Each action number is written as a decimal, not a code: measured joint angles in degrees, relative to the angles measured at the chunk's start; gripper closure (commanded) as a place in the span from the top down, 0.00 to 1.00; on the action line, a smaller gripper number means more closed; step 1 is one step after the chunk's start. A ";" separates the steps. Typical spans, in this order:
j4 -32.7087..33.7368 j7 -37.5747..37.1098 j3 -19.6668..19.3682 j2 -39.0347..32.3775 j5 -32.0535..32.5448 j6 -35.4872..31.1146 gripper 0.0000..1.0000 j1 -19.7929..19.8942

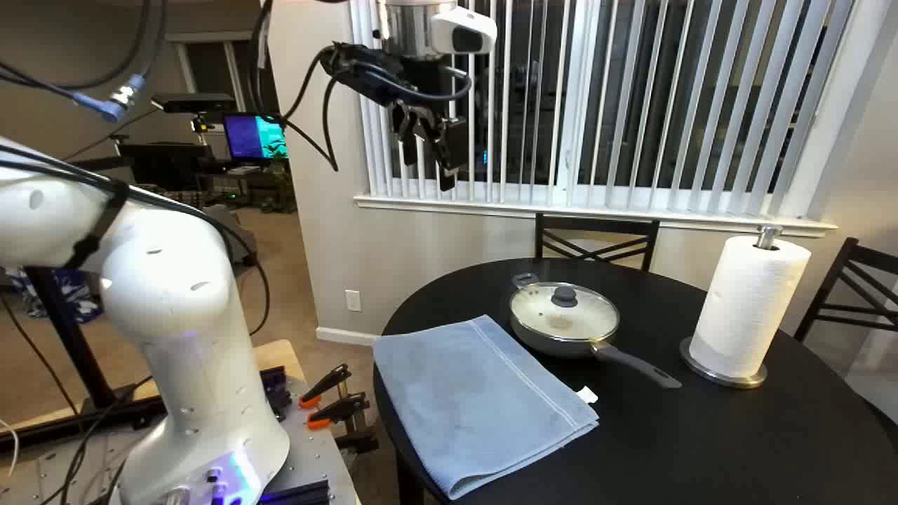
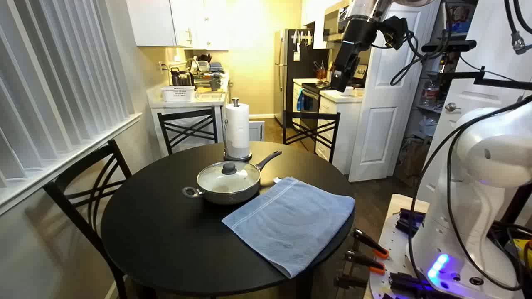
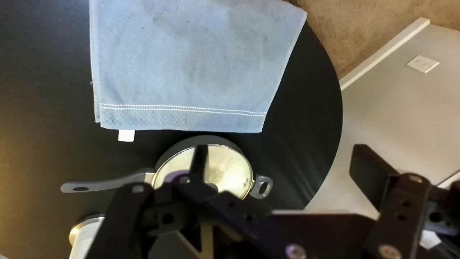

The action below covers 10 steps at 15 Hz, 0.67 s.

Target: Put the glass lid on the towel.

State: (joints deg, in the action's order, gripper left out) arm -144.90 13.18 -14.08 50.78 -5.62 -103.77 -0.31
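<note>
Two fingers (image 3: 371, 176) wide apart, the tool (image 3: 282, 158) hangs in mid-air.

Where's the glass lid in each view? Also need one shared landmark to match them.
In an exterior view: the glass lid sits on the pan, right of centre, a bit below mid-height.
In an exterior view: the glass lid is left of centre, a bit below mid-height.
Wrist view: the glass lid is below centre, partly hidden by the claw.
Shared landmark: the blue towel, its striped end toward the pan in all three.
</note>
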 measured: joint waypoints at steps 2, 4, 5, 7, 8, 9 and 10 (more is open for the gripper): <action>0.00 0.00 -0.01 0.00 0.00 0.00 1.00 0.00; 0.00 0.00 -0.02 0.00 0.00 0.00 1.00 0.00; 0.00 0.00 -0.02 0.00 0.00 0.00 1.00 0.00; 0.00 0.00 -0.01 0.00 0.00 0.00 1.00 0.04; 0.05 0.00 0.03 -0.01 0.00 0.00 1.00 0.04; 0.28 0.06 0.49 -0.21 0.07 -0.33 1.00 -0.03; 0.79 0.08 1.32 -0.69 0.12 -0.85 1.00 -0.24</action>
State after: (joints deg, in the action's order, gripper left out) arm -144.11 13.25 -12.75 50.09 -5.50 -104.61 -0.56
